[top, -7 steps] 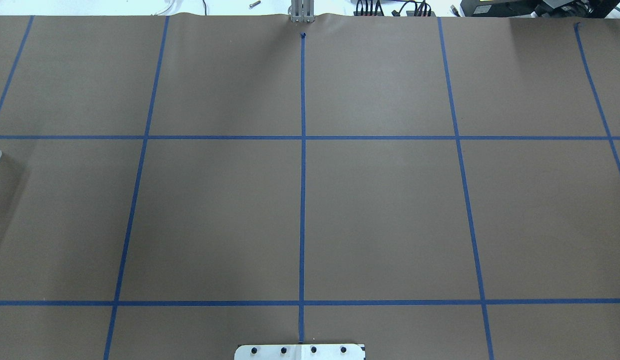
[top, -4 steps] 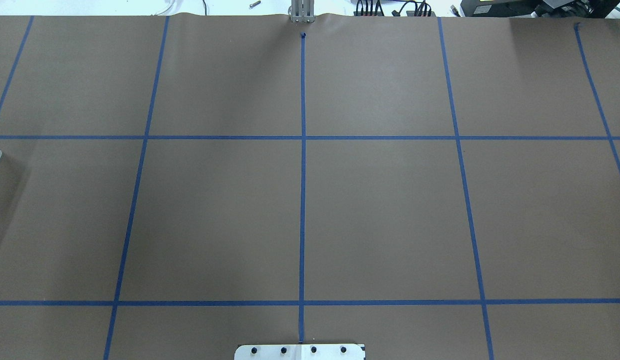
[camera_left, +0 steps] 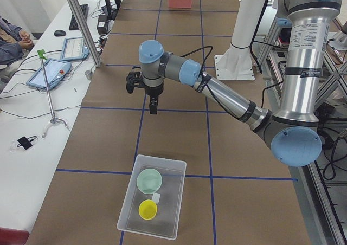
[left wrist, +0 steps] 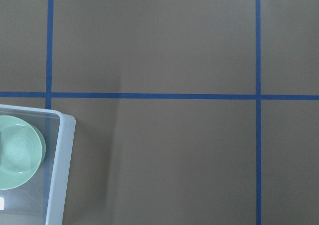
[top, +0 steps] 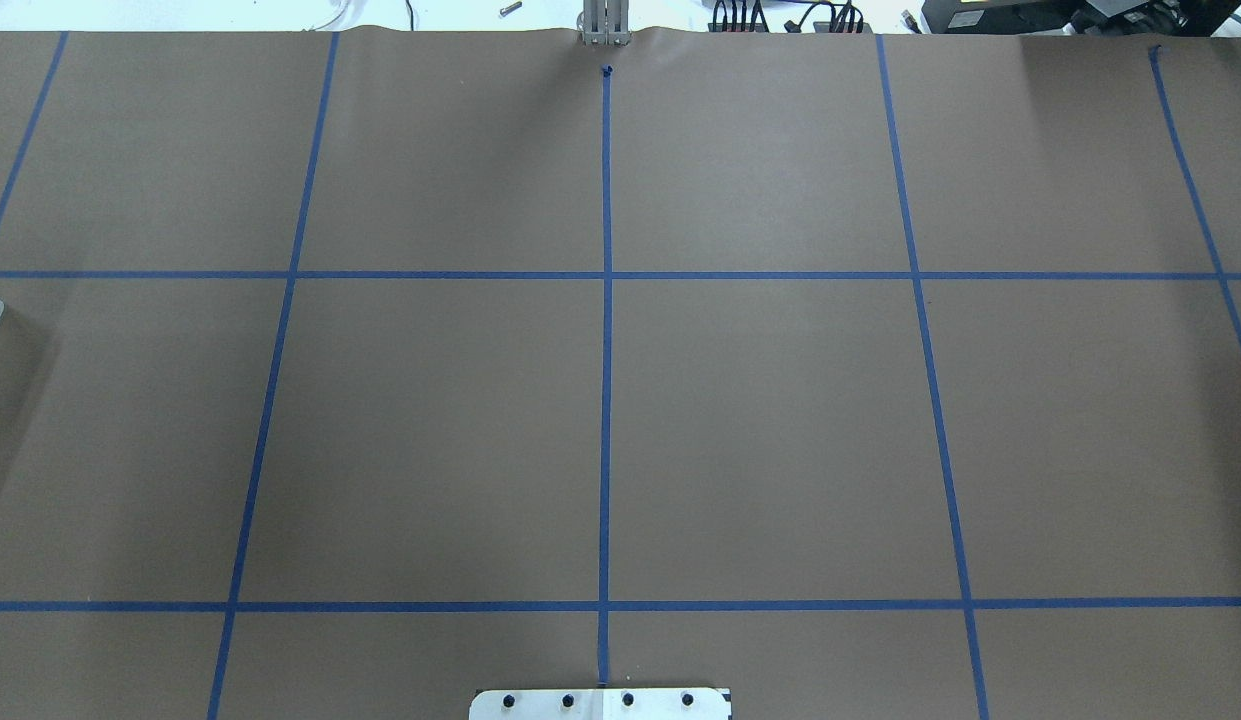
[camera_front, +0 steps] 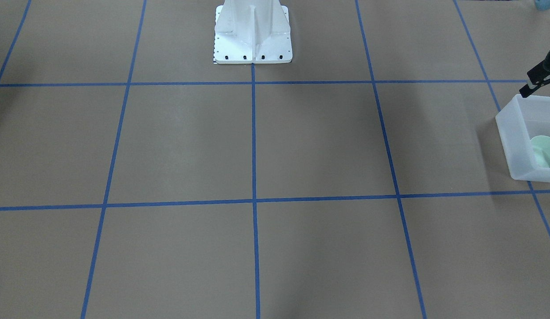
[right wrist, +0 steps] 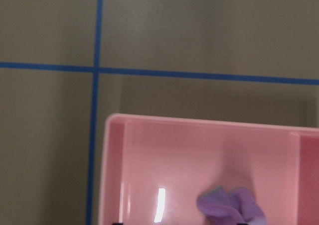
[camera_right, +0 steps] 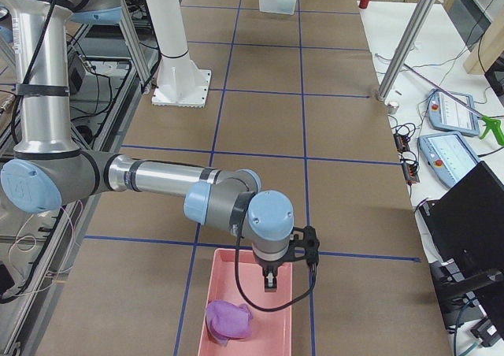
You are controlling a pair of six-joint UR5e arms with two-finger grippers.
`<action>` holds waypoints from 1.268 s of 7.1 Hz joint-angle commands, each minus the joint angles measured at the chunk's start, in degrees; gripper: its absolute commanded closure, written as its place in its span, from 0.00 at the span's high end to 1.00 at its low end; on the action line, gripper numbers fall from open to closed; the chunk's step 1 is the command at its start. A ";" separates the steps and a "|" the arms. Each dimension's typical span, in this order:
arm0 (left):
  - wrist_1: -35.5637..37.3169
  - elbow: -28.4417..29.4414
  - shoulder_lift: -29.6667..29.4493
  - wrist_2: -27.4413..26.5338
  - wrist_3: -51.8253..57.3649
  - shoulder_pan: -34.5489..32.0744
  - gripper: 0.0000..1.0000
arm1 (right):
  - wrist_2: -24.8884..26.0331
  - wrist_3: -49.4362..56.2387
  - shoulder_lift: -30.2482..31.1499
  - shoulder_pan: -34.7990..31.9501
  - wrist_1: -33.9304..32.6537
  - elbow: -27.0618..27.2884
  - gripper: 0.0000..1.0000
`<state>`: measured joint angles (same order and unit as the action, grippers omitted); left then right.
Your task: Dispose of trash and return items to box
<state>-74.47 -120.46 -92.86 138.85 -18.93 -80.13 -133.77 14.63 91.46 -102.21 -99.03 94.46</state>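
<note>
The mint-green bowl lies in the frosted-white box, beside a small yellow cup. The bowl and box also show at the right edge of the front-facing view, and in the left wrist view the bowl and box corner sit at the lower left. My left gripper hangs above bare table, apart from the box on its far side, fingers pointing down; it is open and empty. My right gripper hangs over a pink tray; I cannot tell its state.
A crumpled purple piece lies in the pink tray, also in the right wrist view. The white robot base stands mid-table. Brown paper with blue tape lines covers the table. Tablets and cables lie along the operators' side.
</note>
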 commanded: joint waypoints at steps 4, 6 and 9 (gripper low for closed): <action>0.46 4.52 1.28 -2.17 11.96 1.56 0.98 | -2.46 -13.49 0.47 9.30 -0.64 10.92 1.00; 0.55 8.92 1.02 -3.59 20.04 -2.64 0.98 | -1.85 -13.40 0.74 10.01 -0.46 11.00 1.00; 0.38 9.72 1.36 -3.50 20.33 -2.84 0.98 | -1.24 -13.22 1.18 11.58 -0.46 11.27 1.00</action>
<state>-74.02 -111.02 -91.68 135.38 1.12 -82.83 -135.37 1.36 92.58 -91.41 -99.50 105.81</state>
